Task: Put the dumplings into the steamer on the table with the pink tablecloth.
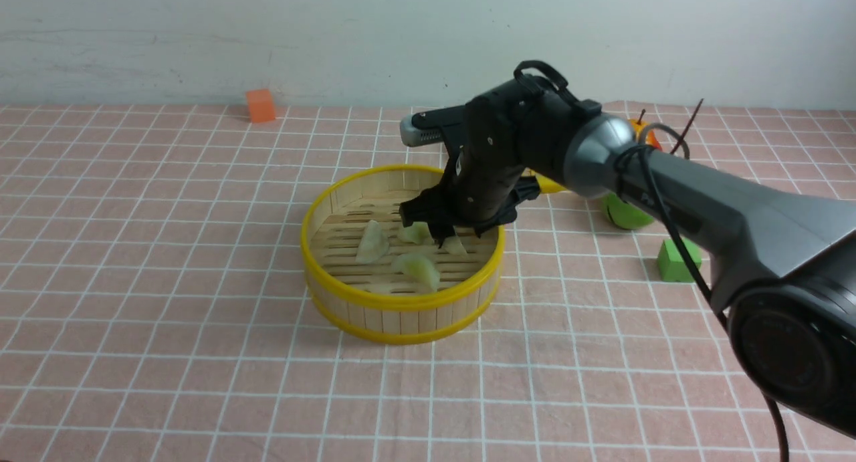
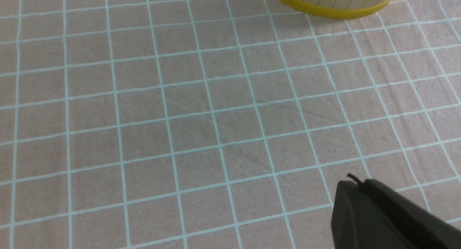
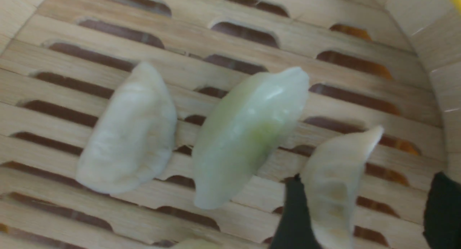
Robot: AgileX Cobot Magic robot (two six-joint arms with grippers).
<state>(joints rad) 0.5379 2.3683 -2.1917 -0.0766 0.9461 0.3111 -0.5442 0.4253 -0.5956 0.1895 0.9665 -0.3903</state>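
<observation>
Steamer (image 1: 401, 295): stands mid-table (image 1: 602, 408) on the pink cloth (image 1: 167, 248), open-topped, with yellow rims and a slatted floor.
Dumplings: all four lie inside the steamer, on the slats.
Dumpling spread, front view: one (image 1: 372, 241) sits toward my left. One (image 1: 414, 233) is near the middle and one (image 1: 418, 269) is nearest the front rim. The last (image 1: 456, 246) is right under my right fingers.
Right gripper (image 1: 443, 235): down inside the steamer, with my arm reaching in over the rim on my right side.
Right fingers (image 3: 293, 220): spread wide. A pale dumpling (image 3: 338, 184) lies between them, touching one finger and clear of the other, so I am not pinching it.
Neighbours, right wrist view: a greenish dumpling (image 3: 248, 133) lies just beside the pale one. A whiter dumpling (image 3: 128, 133) lies past it, with a narrow strip of slat between them. The fourth shows only as a sliver at the frame's edge.
Left gripper (image 2: 356, 186): well above bare cloth, well apart from the steamer. My fingers there are pressed together with nothing between them.
Steamer, left wrist view: only its lower yellow rim (image 2: 324, 9) and a strip of its wooden side show.
Orange cube (image 1: 260, 105): far back on my left, near the wall.
Green cube (image 1: 677, 260): on the cloth to the steamer's right.
Green ball (image 1: 625, 211): just behind the green cube, partly hidden by my right arm.
</observation>
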